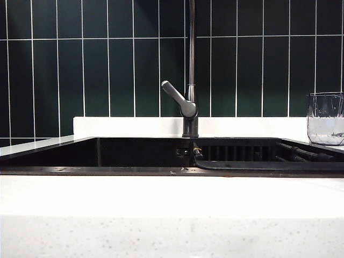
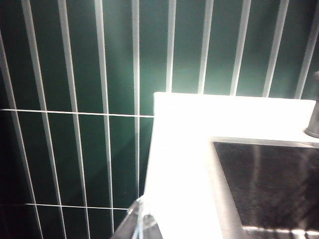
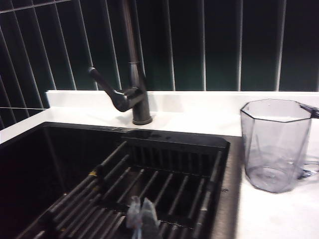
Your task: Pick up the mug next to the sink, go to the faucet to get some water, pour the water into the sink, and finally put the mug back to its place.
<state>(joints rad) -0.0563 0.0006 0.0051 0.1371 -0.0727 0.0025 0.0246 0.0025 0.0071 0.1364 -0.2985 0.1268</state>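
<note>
The mug (image 1: 325, 118) is a clear faceted glass standing upright on the white counter at the far right, beside the sink (image 1: 134, 153). The faucet (image 1: 189, 107) rises behind the basin's middle, its grey lever angled to the left. Neither gripper shows in the exterior view. In the right wrist view my right gripper (image 3: 140, 205) is shut and empty above the slatted rack (image 3: 169, 179), with the mug (image 3: 276, 144) off to one side on the counter and the faucet (image 3: 134, 94) beyond. My left gripper (image 2: 140, 208) is shut and empty near the counter's end.
Dark green tiles cover the wall (image 1: 80, 64) behind. White speckled countertop (image 1: 172, 215) runs along the front, and a low white ledge (image 1: 129, 126) runs behind the basin. In the left wrist view the counter (image 2: 184, 164) borders the black sink (image 2: 269, 184), with the faucet base (image 2: 314, 124) at the frame edge.
</note>
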